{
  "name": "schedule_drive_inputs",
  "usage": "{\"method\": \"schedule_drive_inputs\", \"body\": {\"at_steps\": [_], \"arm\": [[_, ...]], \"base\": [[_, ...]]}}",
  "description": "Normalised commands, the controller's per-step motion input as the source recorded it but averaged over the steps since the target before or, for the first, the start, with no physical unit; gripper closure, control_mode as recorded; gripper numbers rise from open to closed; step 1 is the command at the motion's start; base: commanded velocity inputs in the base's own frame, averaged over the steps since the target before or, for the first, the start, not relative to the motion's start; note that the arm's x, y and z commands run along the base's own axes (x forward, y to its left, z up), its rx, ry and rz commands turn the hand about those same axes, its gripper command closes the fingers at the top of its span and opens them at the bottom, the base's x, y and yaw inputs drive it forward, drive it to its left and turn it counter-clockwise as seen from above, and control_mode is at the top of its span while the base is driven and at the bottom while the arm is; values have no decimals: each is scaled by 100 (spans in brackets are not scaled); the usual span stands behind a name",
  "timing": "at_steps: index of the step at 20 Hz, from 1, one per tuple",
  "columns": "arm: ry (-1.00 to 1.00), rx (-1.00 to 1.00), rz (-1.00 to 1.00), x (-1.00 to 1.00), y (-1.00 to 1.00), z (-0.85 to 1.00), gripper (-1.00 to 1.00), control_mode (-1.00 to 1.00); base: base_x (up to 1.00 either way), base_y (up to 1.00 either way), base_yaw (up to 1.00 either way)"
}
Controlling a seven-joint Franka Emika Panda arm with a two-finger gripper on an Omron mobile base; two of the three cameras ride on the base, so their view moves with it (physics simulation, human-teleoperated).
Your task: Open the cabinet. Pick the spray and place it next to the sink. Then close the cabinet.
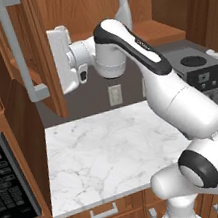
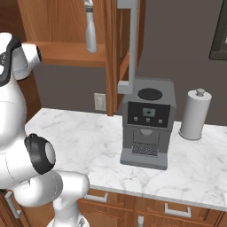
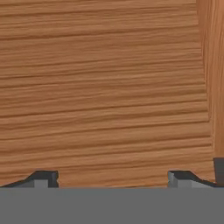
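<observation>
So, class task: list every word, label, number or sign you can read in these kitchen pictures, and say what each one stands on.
No text can be read anywhere.
Microwave keypad: pale marks on dark buttons, too blurred to read.
Coffee machine panel: a small lit display and buttons, too small to read.
Cabinet door, spray, paper towel roll: no markings.

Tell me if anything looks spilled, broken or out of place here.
Nothing stands out. The cabinet doors are open, the spray stands upright on its shelf, and the coffee machine and paper towel roll sit upright on the counter.
</observation>
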Motion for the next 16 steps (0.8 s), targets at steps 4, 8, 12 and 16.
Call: {"method": "schedule_drive_inputs", "body": {"at_steps": [4,8,12,16], "arm": [[-4,-3,3,27,-52,0,-100,-100],[-11,-6,2,8,-58,5,-100,-100],[-18,-8,0,0,-57,13,-100,-100],[-30,-14,0,-2,-51,18,-100,-100]], "base": [[0,0,0],[0,0,0],[0,0,0],[0,0,0]]}}
